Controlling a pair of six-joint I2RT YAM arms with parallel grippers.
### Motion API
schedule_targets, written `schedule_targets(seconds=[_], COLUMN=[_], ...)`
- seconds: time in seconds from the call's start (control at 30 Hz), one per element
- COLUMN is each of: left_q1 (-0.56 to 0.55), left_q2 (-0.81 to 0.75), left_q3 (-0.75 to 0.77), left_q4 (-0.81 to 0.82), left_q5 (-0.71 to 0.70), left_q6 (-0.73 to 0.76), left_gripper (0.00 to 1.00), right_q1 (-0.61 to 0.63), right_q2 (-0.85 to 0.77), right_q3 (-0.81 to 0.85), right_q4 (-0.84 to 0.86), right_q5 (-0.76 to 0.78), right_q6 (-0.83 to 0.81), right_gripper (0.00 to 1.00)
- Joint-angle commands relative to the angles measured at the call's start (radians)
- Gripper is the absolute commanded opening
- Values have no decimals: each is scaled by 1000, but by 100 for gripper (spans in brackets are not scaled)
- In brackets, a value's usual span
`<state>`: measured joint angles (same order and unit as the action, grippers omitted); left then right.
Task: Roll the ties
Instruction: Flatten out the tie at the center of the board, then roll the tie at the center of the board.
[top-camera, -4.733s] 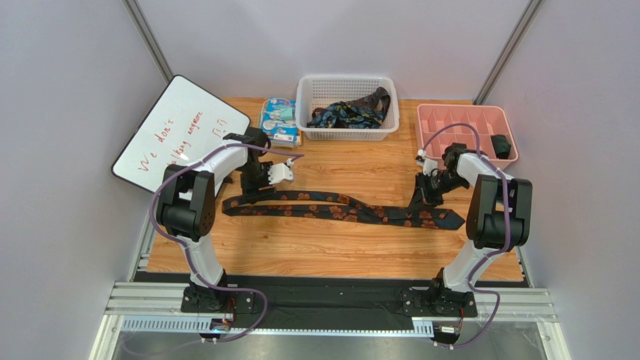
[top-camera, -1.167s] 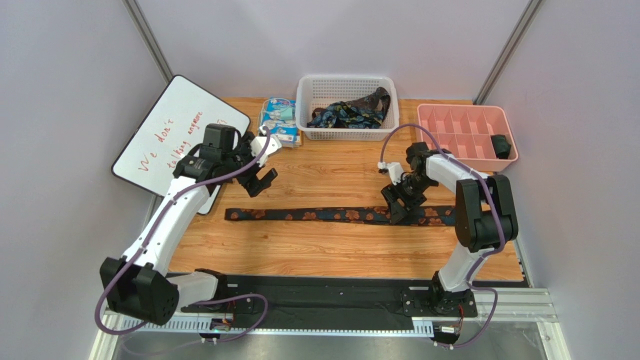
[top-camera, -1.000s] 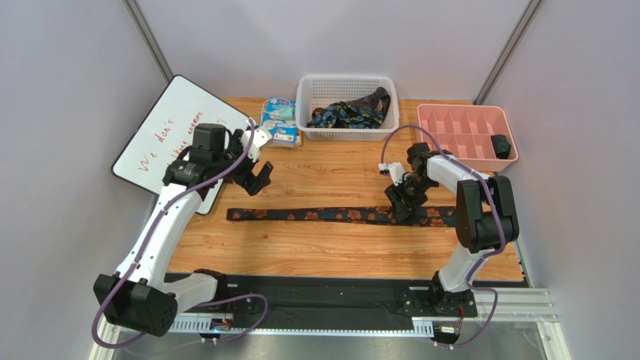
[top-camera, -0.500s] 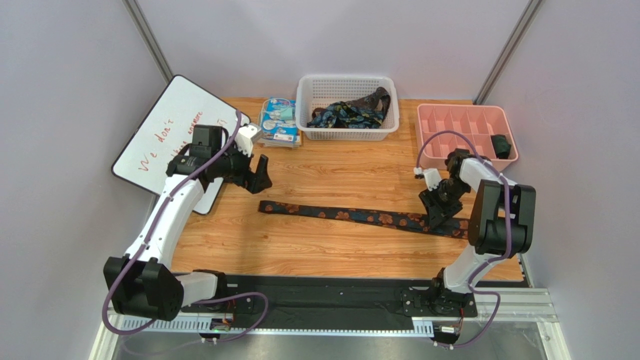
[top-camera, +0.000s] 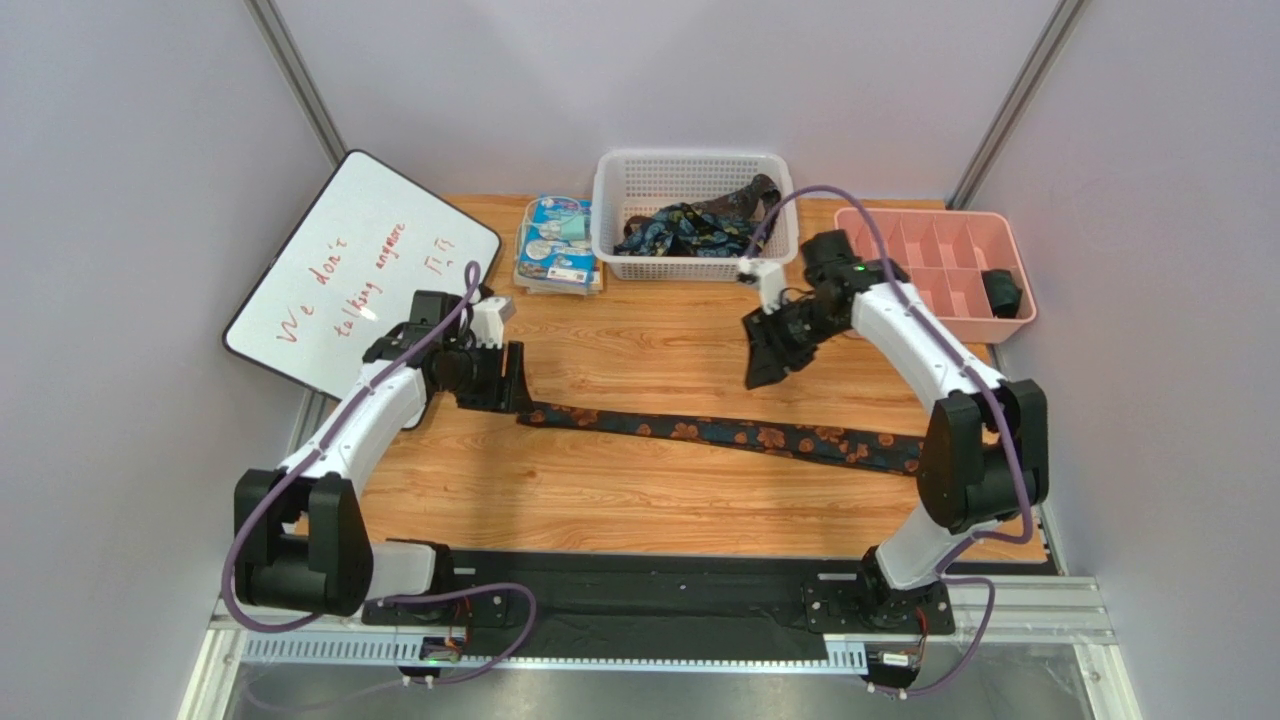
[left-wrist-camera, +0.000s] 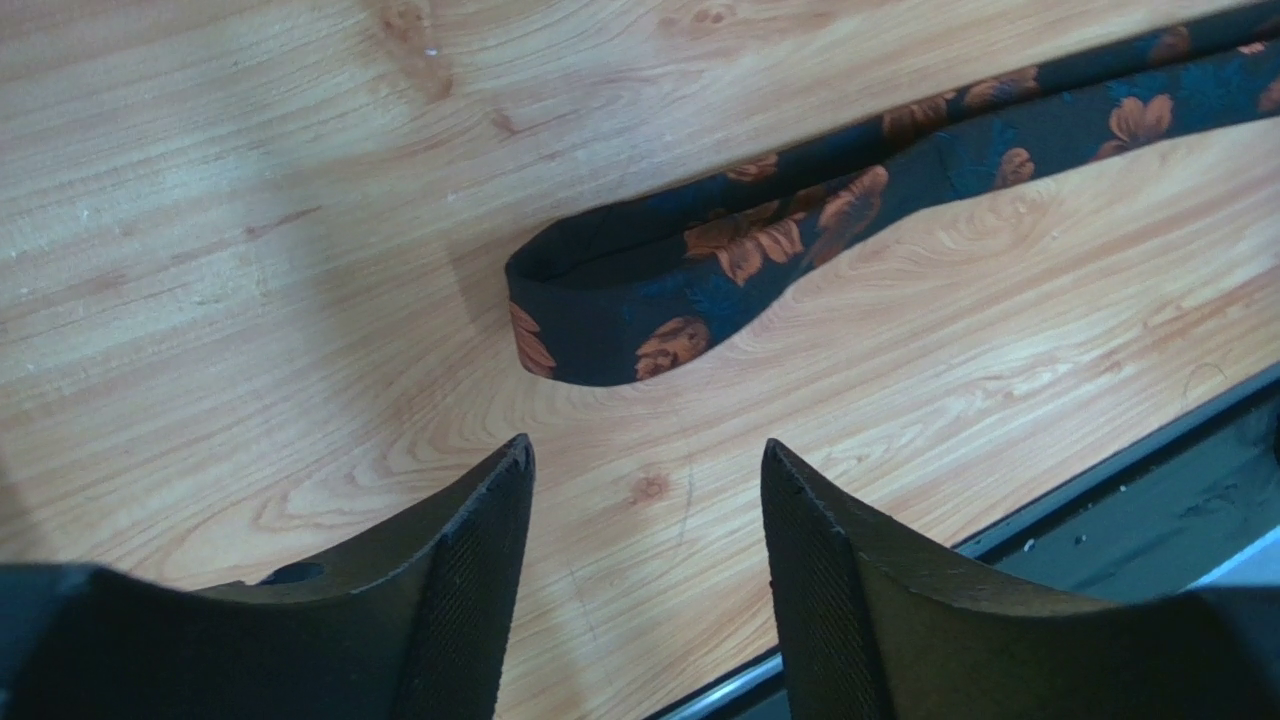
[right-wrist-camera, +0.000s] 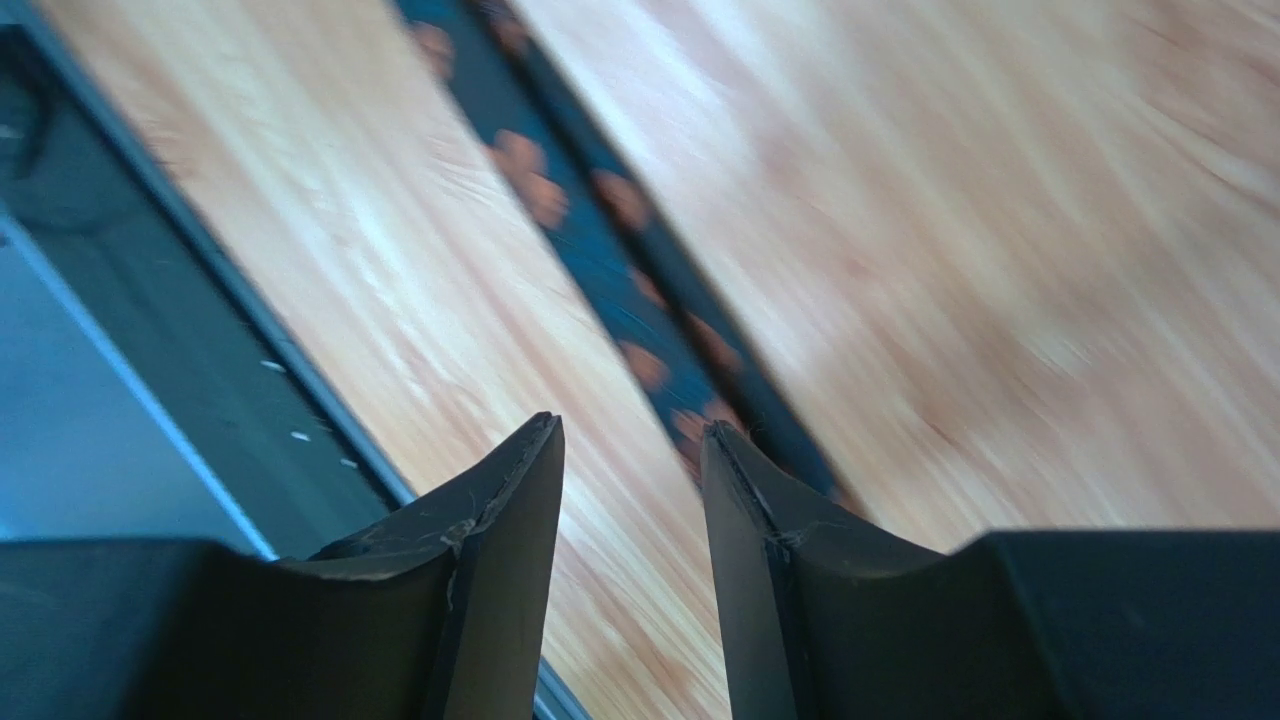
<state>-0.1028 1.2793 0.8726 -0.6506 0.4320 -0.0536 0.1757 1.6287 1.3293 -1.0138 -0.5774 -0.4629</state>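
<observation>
Wood-grain desk fills a grey-walled booth. At its far left leans a whiteboard with red writing. The left fingers sit low just beside the folded left end of the tie, spread apart and empty; the wrist view shows that looped end just ahead of them, not touched. The tie lies flat across the middle of the desk, slanting slightly nearer toward the right. Behind it, a blue-white packet sits beside a white basket holding bundled ties. The right fingers hang above the desk behind the tie's middle, parted with nothing between them. A pink tray at far right holds one dark roll.
</observation>
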Motion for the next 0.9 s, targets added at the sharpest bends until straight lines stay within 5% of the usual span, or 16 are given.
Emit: schedule_targets(seconds=[0.0, 0.23, 0.4, 0.6, 0.87], left_q1=[6, 8, 8, 8, 8], left_q2=[64, 224, 311, 354, 324], left_q3=[26, 42, 62, 66, 49], left_q4=[77, 132, 163, 167, 164], left_q5=[-42, -82, -114, -98, -93], left_q6=[-58, -77, -97, -123, -129], left_gripper=[62, 58, 46, 37, 29], right_q1=[163, 367, 439, 505, 551], right_q2=[68, 201, 267, 398, 568], right_q3=[27, 108, 99, 165, 241], right_q4=[167, 383, 678, 868, 896], right_q5=[-145, -245, -297, -286, -179], right_q6=[214, 450, 775, 1041, 1126], right_gripper=[44, 33, 3, 0, 0])
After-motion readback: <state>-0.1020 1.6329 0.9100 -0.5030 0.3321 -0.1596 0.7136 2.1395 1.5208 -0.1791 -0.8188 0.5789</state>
